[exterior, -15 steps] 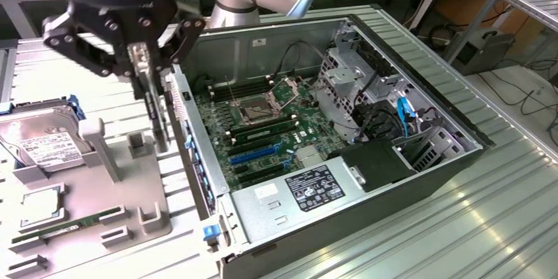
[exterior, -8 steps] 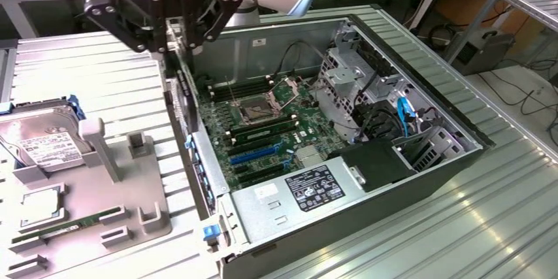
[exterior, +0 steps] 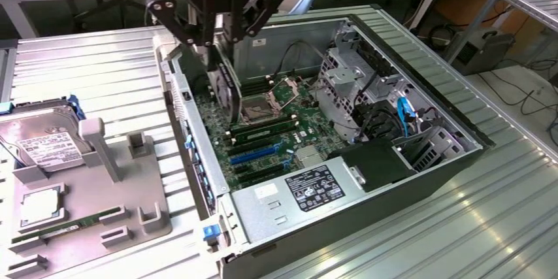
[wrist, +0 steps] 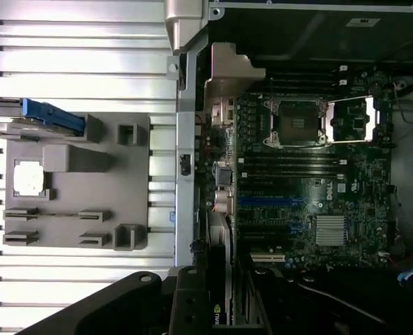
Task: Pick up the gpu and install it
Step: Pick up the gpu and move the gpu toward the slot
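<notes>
My gripper: fingers clamped on upper edge of gpu. Gpu: upright on edge, hanging inside open computer case, high over motherboard, beside CPU socket. Gray parts tray: outside case, exterior view's left, holding hard drive.

The gpu is black, like the gripper, and bears a small green mark. The motherboard is dark green with bright blue slots. The desk is silver with a ribbed pattern. The tray is plain grey. The hard drive is silver with a white label. The cables are mostly black.
</notes>
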You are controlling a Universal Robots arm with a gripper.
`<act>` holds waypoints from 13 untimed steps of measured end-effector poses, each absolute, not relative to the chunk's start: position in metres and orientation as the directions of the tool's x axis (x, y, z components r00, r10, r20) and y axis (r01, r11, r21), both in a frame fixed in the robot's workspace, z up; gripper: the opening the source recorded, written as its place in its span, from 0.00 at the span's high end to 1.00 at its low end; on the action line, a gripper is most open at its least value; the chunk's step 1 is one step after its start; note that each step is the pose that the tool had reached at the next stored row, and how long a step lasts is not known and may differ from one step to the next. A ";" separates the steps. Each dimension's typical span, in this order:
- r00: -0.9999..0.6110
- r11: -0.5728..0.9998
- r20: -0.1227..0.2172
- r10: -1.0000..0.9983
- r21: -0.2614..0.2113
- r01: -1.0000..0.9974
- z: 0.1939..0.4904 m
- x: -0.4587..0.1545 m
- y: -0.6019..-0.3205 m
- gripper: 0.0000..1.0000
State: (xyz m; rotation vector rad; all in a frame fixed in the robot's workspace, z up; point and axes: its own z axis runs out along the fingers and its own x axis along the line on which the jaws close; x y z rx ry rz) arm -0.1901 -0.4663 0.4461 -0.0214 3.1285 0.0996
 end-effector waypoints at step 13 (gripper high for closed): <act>-1.000 0.998 -0.012 -0.013 0.058 -0.014 0.417 -0.114 -0.451 0.74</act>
